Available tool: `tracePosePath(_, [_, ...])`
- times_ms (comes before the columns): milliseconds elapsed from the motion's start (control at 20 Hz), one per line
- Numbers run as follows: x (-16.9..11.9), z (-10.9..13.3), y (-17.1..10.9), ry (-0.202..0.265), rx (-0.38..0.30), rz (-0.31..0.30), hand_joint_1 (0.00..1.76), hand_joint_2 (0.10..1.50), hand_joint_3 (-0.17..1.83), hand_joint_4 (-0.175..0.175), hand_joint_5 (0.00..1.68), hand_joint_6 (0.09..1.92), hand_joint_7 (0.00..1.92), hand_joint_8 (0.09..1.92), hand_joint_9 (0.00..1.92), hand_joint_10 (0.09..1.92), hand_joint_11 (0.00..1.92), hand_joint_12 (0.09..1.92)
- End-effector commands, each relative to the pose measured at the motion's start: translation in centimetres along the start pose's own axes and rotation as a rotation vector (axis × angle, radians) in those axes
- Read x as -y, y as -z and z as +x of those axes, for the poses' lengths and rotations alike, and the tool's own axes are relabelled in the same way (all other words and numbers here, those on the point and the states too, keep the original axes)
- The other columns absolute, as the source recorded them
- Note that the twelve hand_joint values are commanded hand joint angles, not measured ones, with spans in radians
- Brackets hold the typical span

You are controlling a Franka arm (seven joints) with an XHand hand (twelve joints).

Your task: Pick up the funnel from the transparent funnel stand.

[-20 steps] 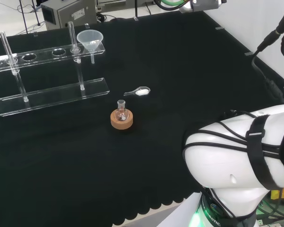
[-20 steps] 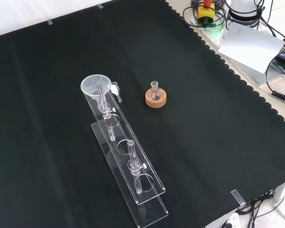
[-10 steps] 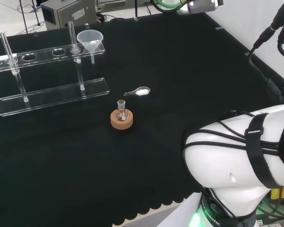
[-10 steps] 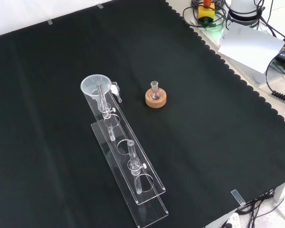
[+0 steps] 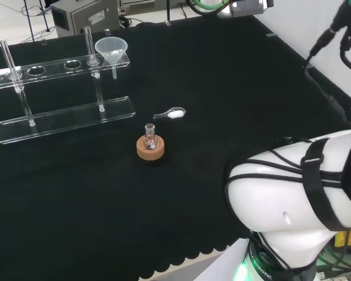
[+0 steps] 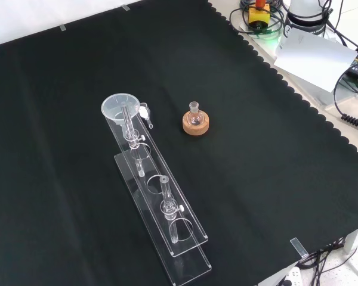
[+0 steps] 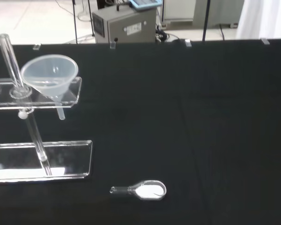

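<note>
A clear funnel (image 5: 112, 51) sits in the end hole of the transparent funnel stand (image 5: 58, 120), at the rack's right end in the head view. In the front view the funnel (image 6: 120, 108) is at the stand's (image 6: 161, 220) far end. The wrist view has the funnel (image 7: 50, 75) resting in the top plate of the stand (image 7: 42, 159), its stem hanging below the plate. Nothing touches the funnel.
A small round flask (image 5: 150, 140) stands on a cork ring (image 5: 150, 150) near the cloth's middle. A clear spoon with white powder (image 5: 171, 113) lies between the flask and the stand. The arm's white links (image 5: 292, 193) are at the head view's lower right.
The arm's upper parts at the head view's top right have shifted slightly. The funnel, stand, flask and spoon have not moved.
</note>
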State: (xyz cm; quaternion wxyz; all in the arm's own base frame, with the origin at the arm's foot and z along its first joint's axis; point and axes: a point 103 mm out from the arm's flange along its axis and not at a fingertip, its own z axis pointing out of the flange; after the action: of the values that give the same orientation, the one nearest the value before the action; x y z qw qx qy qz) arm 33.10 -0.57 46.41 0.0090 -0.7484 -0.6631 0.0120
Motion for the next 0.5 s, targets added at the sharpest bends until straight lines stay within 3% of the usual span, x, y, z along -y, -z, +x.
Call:
tracePosePath(50, [-4.3, -0.4, -2.7, -0.026, -0.008, 0.044, 0.0, 1.18, 0.41, 0.015, 0.24, 0.09, 0.01, 0.5, 0.2, 0.62, 0.06, 1.35])
tracePosePath(500, [-12.0, -0.4, -5.7, 0.01, -0.044, 0.083, 0.0, 1.18, 0.4, 0.009, 0.24, 0.09, 0.02, 0.5, 0.2, 0.62, 0.06, 1.36])
